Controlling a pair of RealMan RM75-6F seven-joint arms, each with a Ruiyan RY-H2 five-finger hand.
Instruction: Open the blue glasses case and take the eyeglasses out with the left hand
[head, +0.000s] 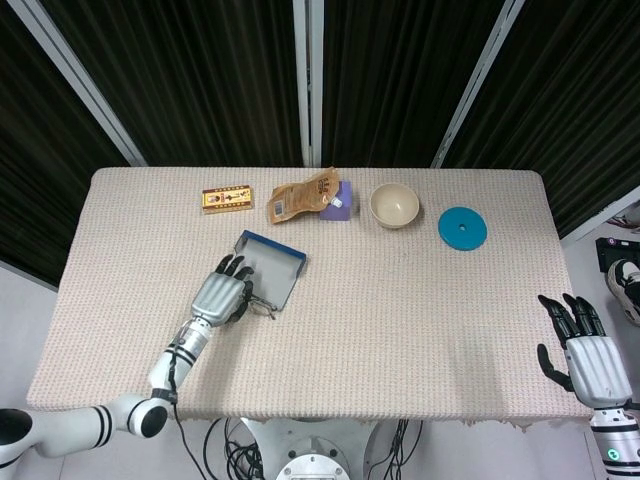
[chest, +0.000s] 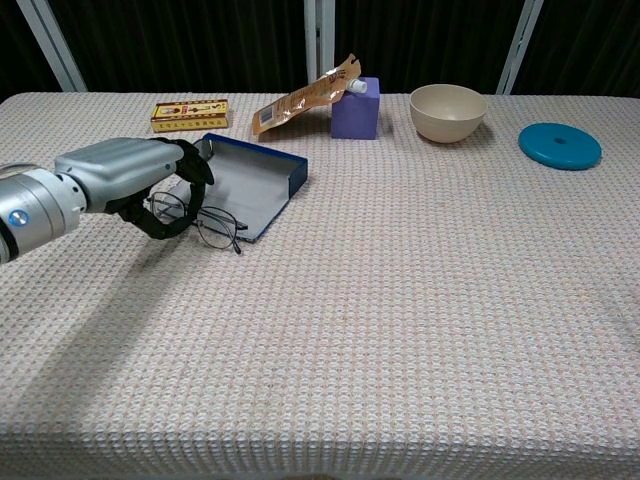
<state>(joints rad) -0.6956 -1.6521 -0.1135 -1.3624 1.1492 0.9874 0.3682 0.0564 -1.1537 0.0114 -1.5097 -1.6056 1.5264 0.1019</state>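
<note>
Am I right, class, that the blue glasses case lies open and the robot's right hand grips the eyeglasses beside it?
Not quite: the left hand grips the eyeglasses, as the chest view shows. The right hand hangs empty off the table's edge. The blue glasses case does lie open.
</note>
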